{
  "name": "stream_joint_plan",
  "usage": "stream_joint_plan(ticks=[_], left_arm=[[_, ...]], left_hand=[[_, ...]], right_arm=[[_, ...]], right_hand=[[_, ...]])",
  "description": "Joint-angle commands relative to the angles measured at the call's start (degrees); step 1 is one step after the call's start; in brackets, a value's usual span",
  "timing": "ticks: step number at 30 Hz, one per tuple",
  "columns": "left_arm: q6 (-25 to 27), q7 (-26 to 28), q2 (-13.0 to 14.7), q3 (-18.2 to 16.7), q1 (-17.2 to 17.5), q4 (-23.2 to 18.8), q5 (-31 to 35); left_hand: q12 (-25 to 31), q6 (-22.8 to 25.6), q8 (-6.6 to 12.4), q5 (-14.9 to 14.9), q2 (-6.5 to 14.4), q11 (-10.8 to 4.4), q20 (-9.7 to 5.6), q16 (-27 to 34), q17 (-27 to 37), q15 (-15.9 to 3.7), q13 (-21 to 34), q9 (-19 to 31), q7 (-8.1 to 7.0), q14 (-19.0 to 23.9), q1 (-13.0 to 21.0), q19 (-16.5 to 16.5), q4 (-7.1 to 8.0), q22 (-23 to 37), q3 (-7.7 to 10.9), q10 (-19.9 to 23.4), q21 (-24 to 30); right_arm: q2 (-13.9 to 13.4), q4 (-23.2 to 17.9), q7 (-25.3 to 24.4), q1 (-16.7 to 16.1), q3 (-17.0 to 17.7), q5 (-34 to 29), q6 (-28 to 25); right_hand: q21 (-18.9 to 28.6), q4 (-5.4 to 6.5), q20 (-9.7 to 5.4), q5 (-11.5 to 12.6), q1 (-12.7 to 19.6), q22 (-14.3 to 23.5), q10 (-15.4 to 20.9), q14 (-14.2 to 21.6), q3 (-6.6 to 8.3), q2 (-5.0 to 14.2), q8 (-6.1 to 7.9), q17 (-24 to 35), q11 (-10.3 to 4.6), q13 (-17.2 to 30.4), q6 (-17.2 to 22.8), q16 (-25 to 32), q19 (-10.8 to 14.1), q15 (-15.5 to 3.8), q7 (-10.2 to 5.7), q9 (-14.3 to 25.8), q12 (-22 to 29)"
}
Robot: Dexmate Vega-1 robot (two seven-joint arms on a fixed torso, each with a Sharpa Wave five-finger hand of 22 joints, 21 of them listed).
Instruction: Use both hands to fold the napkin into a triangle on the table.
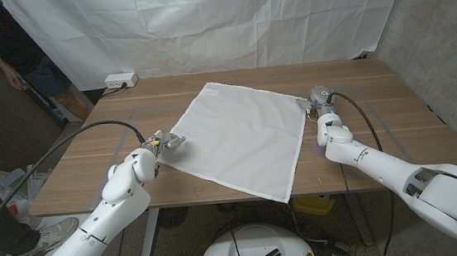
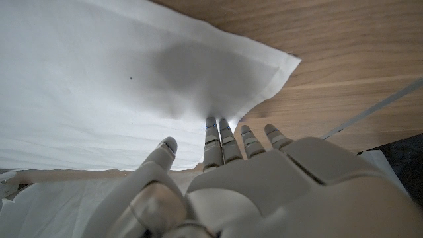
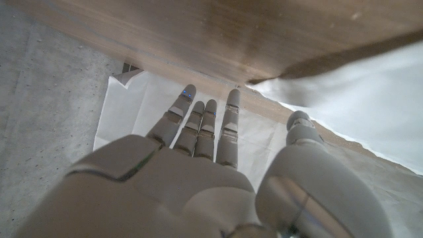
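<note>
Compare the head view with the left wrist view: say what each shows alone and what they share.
Head view alone: the whole white napkin spread flat as a diamond on the wooden table, the right hand at its right corner, a white power strip, and a white backdrop. Left wrist view alone: the left hand's fingers close up, reaching to the napkin's edge near one pointed corner. Both: napkin, table, left hand.

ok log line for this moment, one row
napkin: spread unfolded on table | left hand: at its left corner | right hand: at its right corner | fold: not started
</note>
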Motion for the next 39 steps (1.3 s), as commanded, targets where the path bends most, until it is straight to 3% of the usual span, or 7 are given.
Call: stream_joint_plan(ticks=[1,8,17,23,30,34,39], left_arm=[[0.40,-0.04,-0.07,0.07,0.05,-0.33,0.61],[0.44,-0.26,0.09,-0.06,0.08,-0.29,0.64],[0.34,-0.29,0.24,-0.31,0.21,-0.23,0.50],[0.39,-0.53,0.29,-0.47,0.24,-0.09,0.20],[0.22,-0.53,0.35,-0.48,0.05,0.21,0.02],[0.24,-0.61,0.38,-0.38,-0.04,0.26,0.07],[0.26,-0.56,0.32,-0.35,0.01,0.28,0.04]], left_hand=[[-0.30,0.04,0.36,0.28,0.71,0.59,0.03,-0.13,-0.01,-0.38,0.13,0.25,0.29,-0.32,-0.33,-0.25,0.24,0.16,0.30,0.19,-0.19],[-0.33,-0.02,0.33,0.30,0.73,0.52,-0.02,-0.16,-0.05,-0.38,0.13,0.25,0.33,-0.42,-0.39,-0.22,0.33,0.15,0.44,0.18,-0.19],[-0.38,-0.09,0.31,0.32,0.76,0.58,0.30,-0.21,-0.09,-0.41,0.13,0.24,0.38,-0.57,-0.47,0.12,0.45,0.15,0.65,0.11,-0.07],[-0.46,-0.31,0.24,0.33,0.73,0.64,0.22,-0.26,-0.12,-0.45,0.13,0.25,0.44,-0.77,-0.52,-0.01,0.52,0.15,0.80,-0.08,-0.13],[-0.55,-0.60,0.18,0.33,0.71,0.75,0.19,-0.32,-0.15,-0.40,0.13,0.25,0.41,-1.03,-0.57,-0.11,0.59,0.14,0.98,-0.33,-0.18],[-0.55,-0.70,0.17,0.33,0.68,0.78,0.21,-0.32,-0.17,-0.40,0.14,0.25,0.39,-1.11,-0.61,-0.14,0.63,0.14,1.10,-0.35,-0.20],[-0.53,-0.68,0.20,0.34,0.66,0.72,0.10,-0.31,-0.18,-0.48,0.14,0.25,0.38,-1.16,-0.63,-0.14,0.65,0.14,1.19,-0.33,-0.20]], right_arm=[[-0.91,-0.13,1.40,-0.43,-0.66,0.46,1.37],[-0.84,-0.10,0.88,-0.59,-0.39,1.19,2.94],[-0.50,-0.08,0.63,-0.97,1.06,4.02,6.12],[-0.03,1.11,-3.87,-1.30,1.36,4.12,9.17],[-0.14,1.31,-7.34,-1.50,0.91,3.29,11.69],[-0.25,1.20,-9.12,-1.86,1.51,4.19,14.42],[-0.14,0.26,-11.15,-2.43,2.43,4.96,15.94]], right_hand=[[0.19,-0.32,0.14,0.37,0.90,0.16,0.32,0.46,0.35,0.10,0.18,0.09,-0.19,0.14,0.44,0.38,0.35,-0.12,-0.09,0.20,-0.01],[0.09,-0.47,0.07,0.52,1.68,0.15,0.32,0.25,0.50,0.28,0.34,0.12,-0.47,0.15,0.75,0.23,0.25,-0.13,-0.27,0.22,-0.16],[0.02,-0.96,-0.28,1.35,5.86,0.10,2.02,0.95,1.83,1.83,2.23,0.06,-1.22,0.14,4.63,0.26,0.59,-1.03,-0.43,0.58,0.05],[0.21,-1.46,-0.89,2.22,11.46,0.06,5.53,3.38,3.10,3.00,5.48,0.08,-2.41,0.10,10.69,0.89,1.82,-2.13,-0.47,1.20,0.76],[0.31,-1.82,-1.40,3.11,19.01,0.03,8.54,5.39,3.99,2.12,9.06,-0.06,-4.13,0.06,16.00,1.20,3.06,-3.48,-2.14,2.09,1.09],[0.31,-0.67,-2.00,3.32,21.12,0.06,9.83,6.22,4.60,4.65,10.48,0.69,-4.76,0.08,17.57,1.84,3.42,-4.41,-1.77,2.59,1.16],[0.49,-0.41,-2.69,3.00,23.13,0.09,11.20,7.01,5.12,6.67,11.84,1.39,-5.29,0.10,19.40,2.52,4.13,-5.20,-1.45,2.93,1.27]])
